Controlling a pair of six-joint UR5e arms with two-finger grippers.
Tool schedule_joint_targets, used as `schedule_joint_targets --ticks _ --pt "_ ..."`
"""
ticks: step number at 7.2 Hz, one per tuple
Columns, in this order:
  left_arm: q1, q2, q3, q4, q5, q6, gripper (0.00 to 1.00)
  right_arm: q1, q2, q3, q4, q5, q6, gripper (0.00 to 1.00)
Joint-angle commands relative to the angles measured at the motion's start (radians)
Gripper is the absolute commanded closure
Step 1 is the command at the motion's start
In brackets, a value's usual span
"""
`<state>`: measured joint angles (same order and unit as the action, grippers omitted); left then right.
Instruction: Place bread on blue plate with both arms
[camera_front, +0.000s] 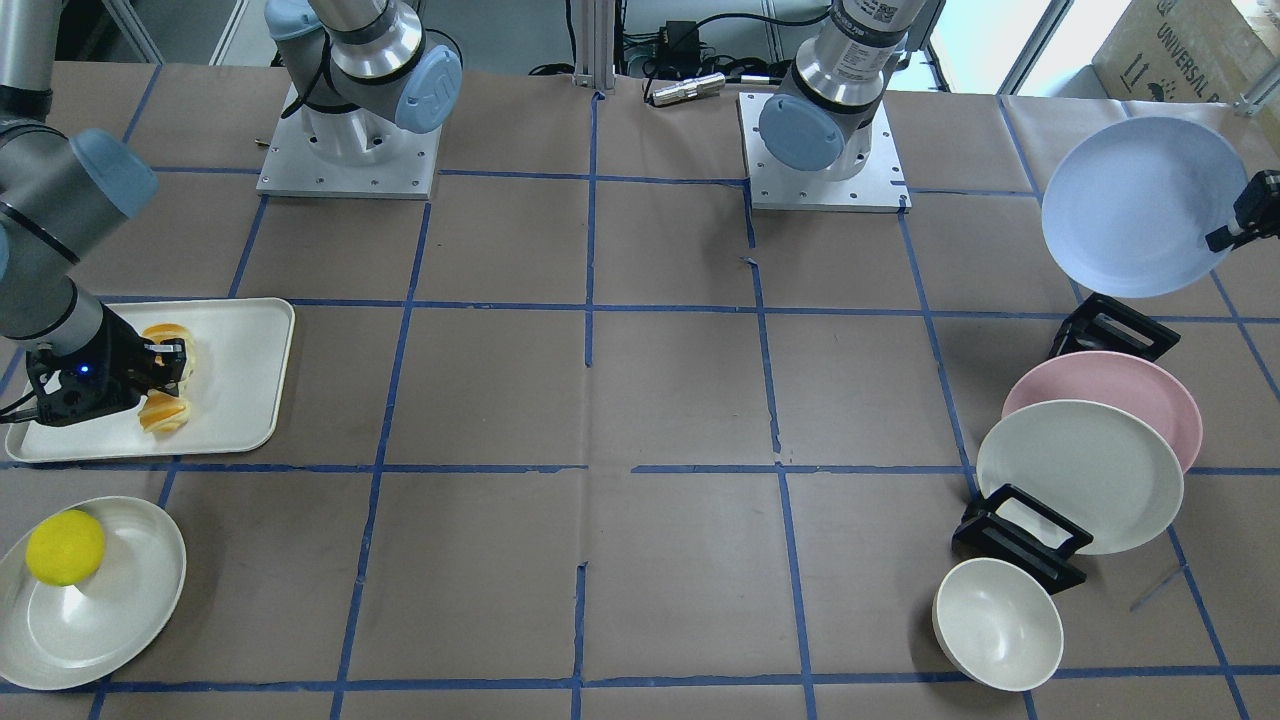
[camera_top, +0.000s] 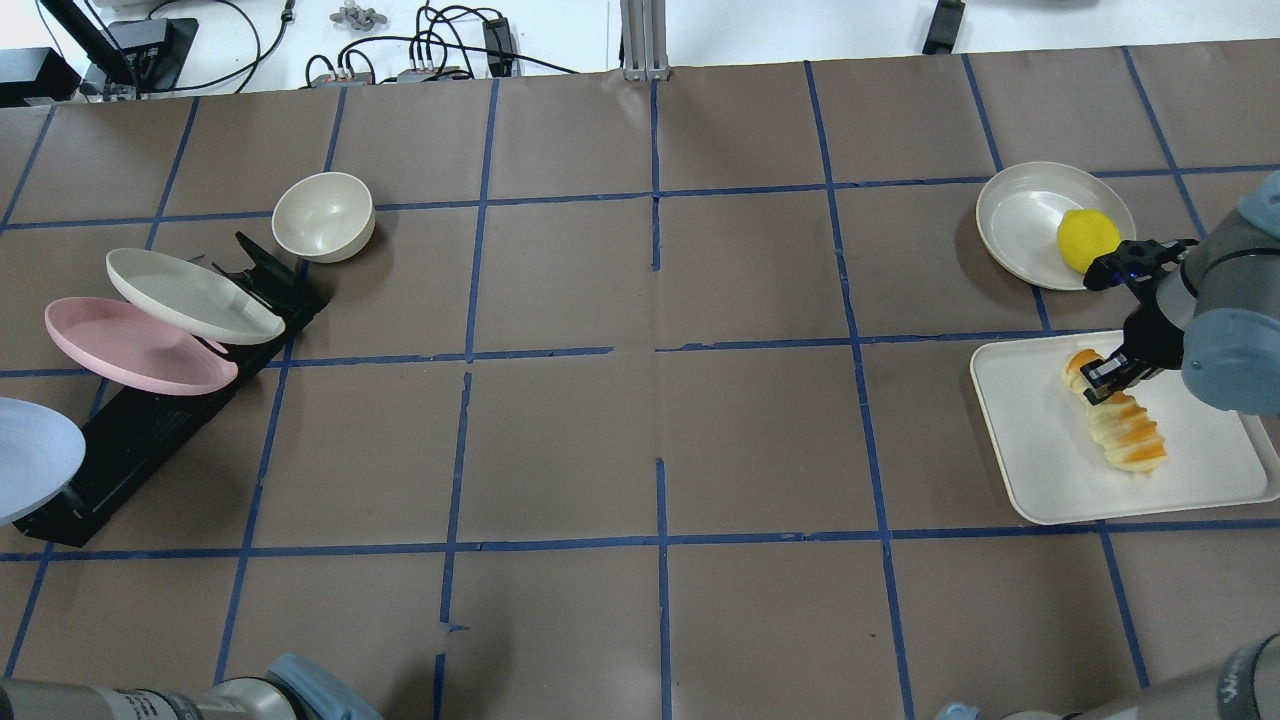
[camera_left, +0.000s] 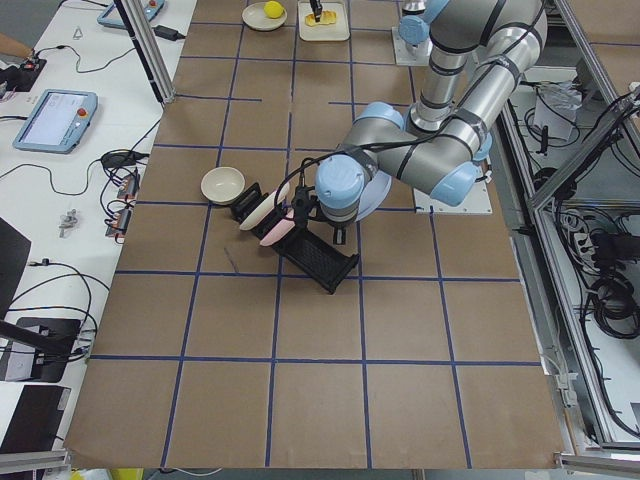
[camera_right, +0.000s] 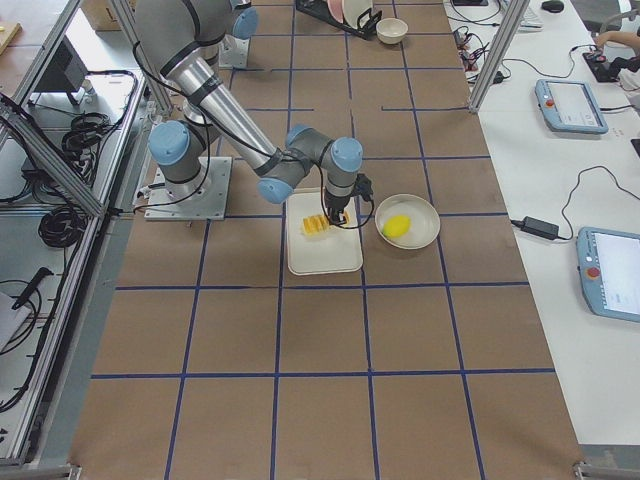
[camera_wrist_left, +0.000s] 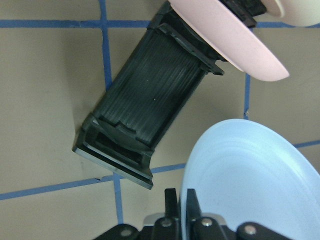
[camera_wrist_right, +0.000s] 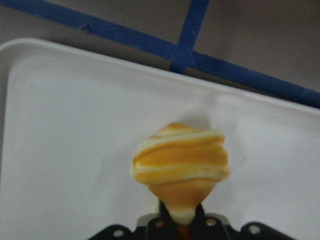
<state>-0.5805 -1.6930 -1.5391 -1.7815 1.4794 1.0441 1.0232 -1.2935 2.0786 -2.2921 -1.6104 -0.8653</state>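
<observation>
The bread, an oblong roll with orange and cream ridges, lies on a cream tray at the table's right. My right gripper is closing on the bread near its far end. The wrist view shows the bread between the fingers over the tray. It is not lifted yet. The blue plate is tilted in the air at the robot's far left, past the end of the black rack. My left gripper is shut on its rim, as the left wrist view shows the plate.
A black rack holds a pink plate and a cream plate. A cream bowl stands beside it. A yellow ball sits on a cream plate next to the tray.
</observation>
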Motion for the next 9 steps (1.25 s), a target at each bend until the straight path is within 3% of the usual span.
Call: schedule_joint_targets --ticks 1,3,5,6,8,9 --pt "-0.053 0.11 -0.054 -0.067 -0.039 -0.088 0.84 0.0 -0.009 -0.038 0.003 0.001 -0.003 0.92" --pt "-0.265 0.128 -0.156 -0.002 -0.17 -0.291 0.84 0.002 -0.055 -0.086 0.019 0.007 -0.001 0.92" --pt "-0.44 0.13 -0.237 0.104 -0.294 -0.451 0.84 0.018 -0.16 -0.075 0.017 0.017 0.011 0.92" --pt "-0.516 0.11 -0.307 0.245 -0.348 -0.491 0.84 0.038 -0.212 -0.075 0.017 0.05 0.017 0.92" --pt "-0.692 0.073 -0.531 0.719 -0.402 -0.747 0.84 0.112 -0.344 -0.074 0.115 0.06 0.165 0.92" --pt "-0.796 0.017 -0.558 0.91 -0.404 -0.964 0.84 0.167 -0.392 -0.084 0.187 0.055 0.277 0.91"
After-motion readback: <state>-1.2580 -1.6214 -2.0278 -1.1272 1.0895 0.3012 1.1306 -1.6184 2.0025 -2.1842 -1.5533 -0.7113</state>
